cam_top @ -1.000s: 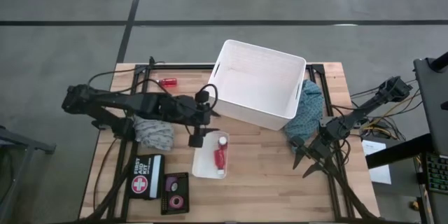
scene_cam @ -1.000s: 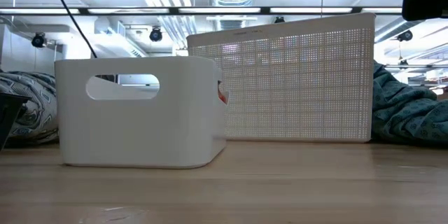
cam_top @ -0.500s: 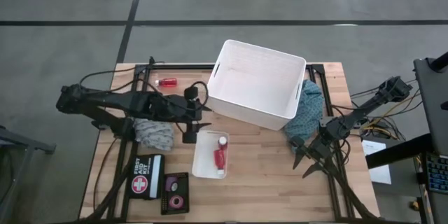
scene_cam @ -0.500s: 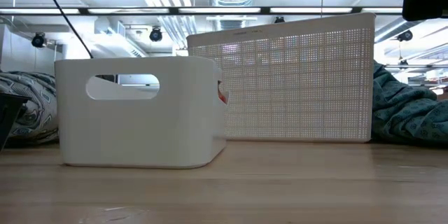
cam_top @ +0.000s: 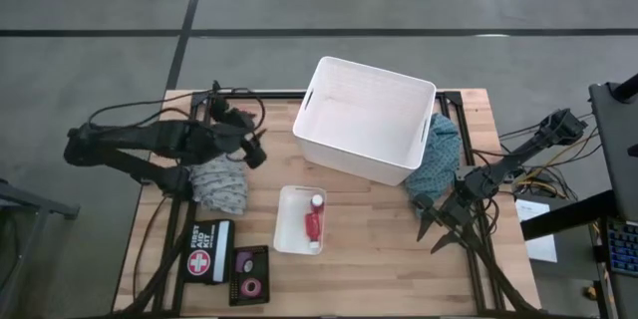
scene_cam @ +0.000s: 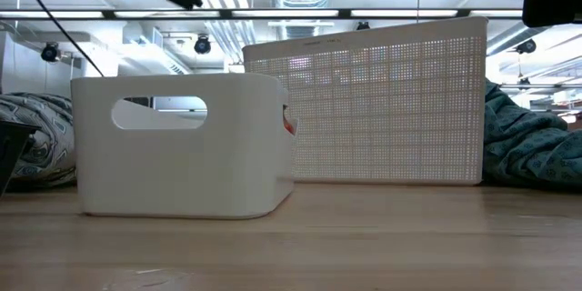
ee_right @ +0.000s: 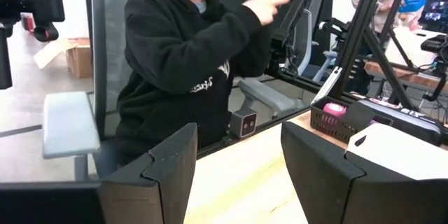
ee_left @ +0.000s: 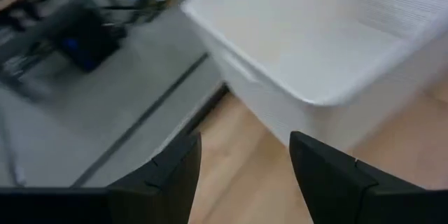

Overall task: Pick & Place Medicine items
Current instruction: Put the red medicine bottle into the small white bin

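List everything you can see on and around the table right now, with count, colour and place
basket: 1, white, table's far centre
small tray: 1, white, near centre
red bottle: 1, white cap, lying in the small tray
first aid pouch: 1, black, near left
dark box: 1, holding pink rolls, beside the pouch
grey cloth: 1, left
teal cloth: 1, right of basket
person: 1, black hoodie, at the table's near side
left hand: open, empty, left of basket
right hand: open, empty, right edge
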